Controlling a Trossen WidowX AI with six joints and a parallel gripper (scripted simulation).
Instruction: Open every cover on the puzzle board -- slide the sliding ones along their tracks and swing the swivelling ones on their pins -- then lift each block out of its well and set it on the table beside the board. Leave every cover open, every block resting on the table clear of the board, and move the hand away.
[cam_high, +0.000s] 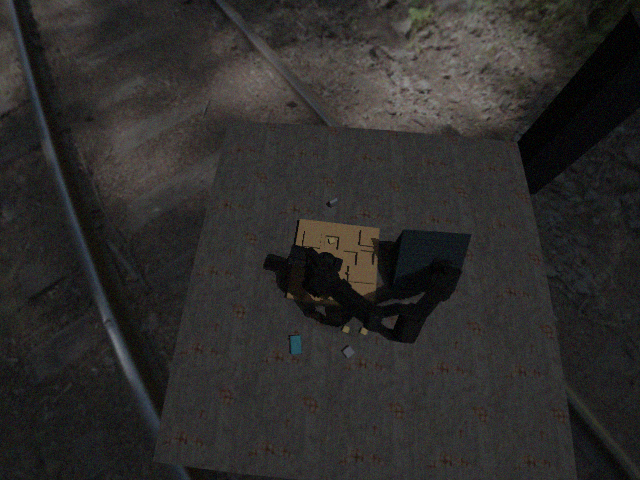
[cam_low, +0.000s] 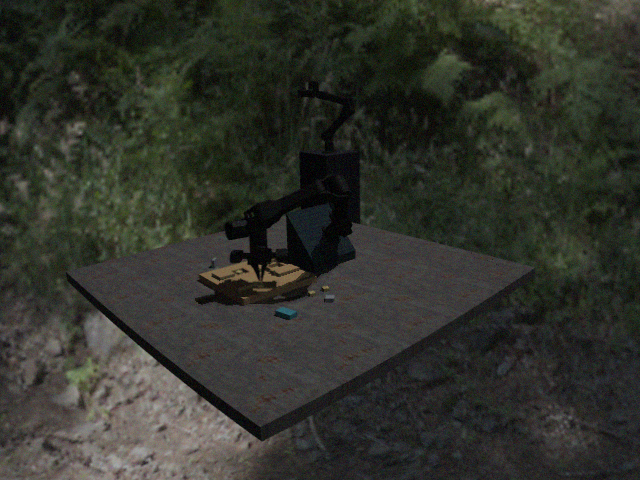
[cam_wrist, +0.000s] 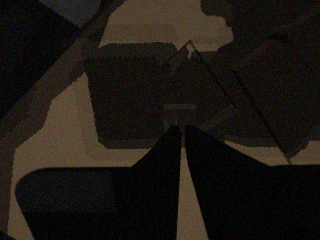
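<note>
The puzzle board (cam_high: 312, 227) (cam_low: 206, 280) (cam_wrist: 55, 142) is tan with dark grooves; the arm and its shadow hide its near left part. My gripper (cam_low: 260, 279) (cam_wrist: 181, 132) points down at that shaded part, fingertips almost together, with nothing visible between them. A faint square shape lies just beyond the tips in the wrist view. A small pale yellow piece (cam_high: 331, 240) shows in a square outline on the board. A teal block (cam_high: 295, 344) (cam_low: 285, 313), a grey block (cam_high: 348, 351) (cam_low: 329, 298) and two small yellow blocks (cam_high: 345, 329) (cam_high: 363, 331) lie beside the board.
A small grey-white piece (cam_high: 331, 202) (cam_low: 212, 262) is on the table (cam_high: 413, 413) (cam_low: 310, 356) beyond the board's other side. A dark blue-green wedge (cam_high: 431, 248) (cam_low: 310, 227) stands beside the board by the arm's base. A tall dark box (cam_low: 329, 167) stands behind the arm.
</note>
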